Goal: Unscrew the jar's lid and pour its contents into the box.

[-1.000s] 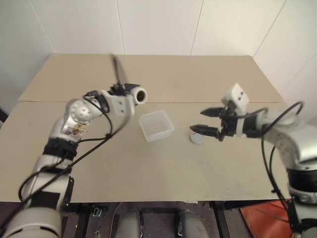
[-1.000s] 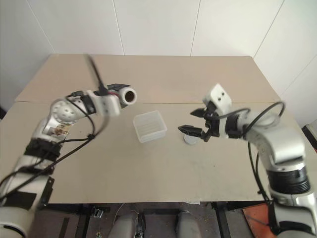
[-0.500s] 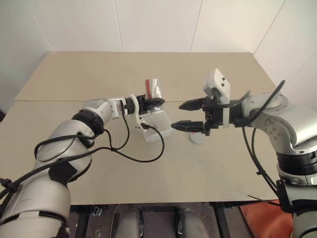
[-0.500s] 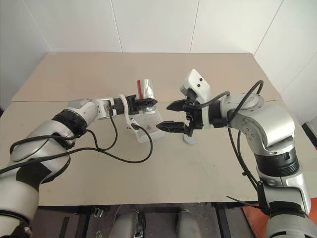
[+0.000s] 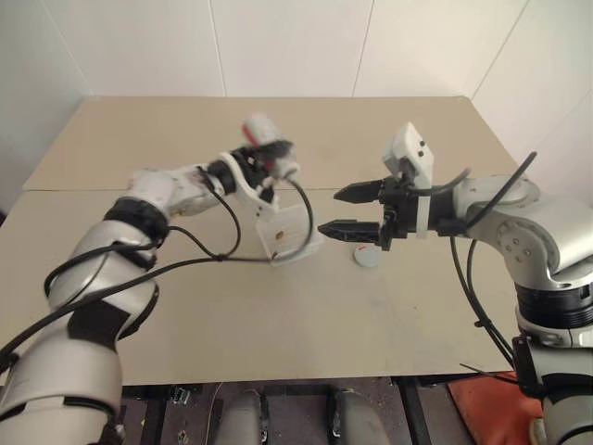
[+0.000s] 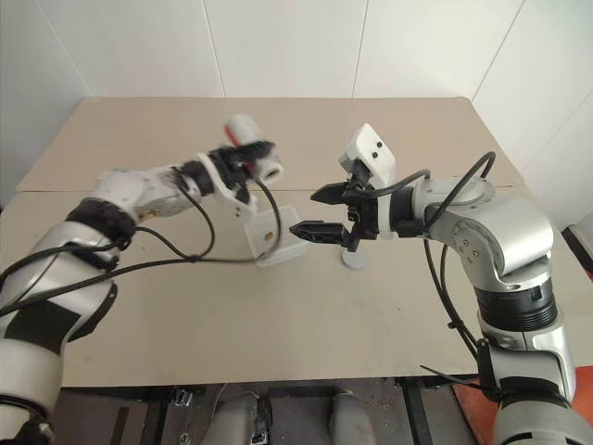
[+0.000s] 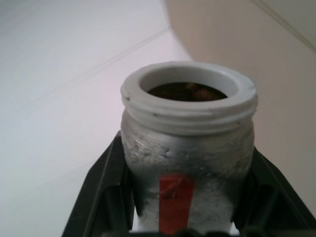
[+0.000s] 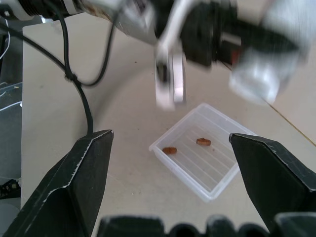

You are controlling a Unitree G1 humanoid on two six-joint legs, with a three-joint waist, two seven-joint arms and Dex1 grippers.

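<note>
Sitting in a white-walled corner on a beige table (image 5: 232, 324). Hanging above the box (image 5: 295, 234) in the left gripper (image 7: 182, 197), fully clamped around the labelled body: the jar (image 5: 267, 153), uncapped, its white threaded neck tipping toward the robot's right. Showing inside the mouth in the left wrist view: some of the contents (image 7: 190, 91), dark brown bits not yet out. Lying already on the box's ribbed floor in the right wrist view: two brown bits (image 8: 203, 141). Resting flat on the table just beside the box, on its right: the lid (image 5: 368, 257), grey and round. Hovering over that lid, spread wide and holding nothing: the right gripper (image 5: 350, 210). Judging the pour as partly done; finishing it well probably means keeping the mouth over the middle of the box, tilting further past level, perhaps shaking gently, and keeping the right gripper clear of the falling bits.
</note>
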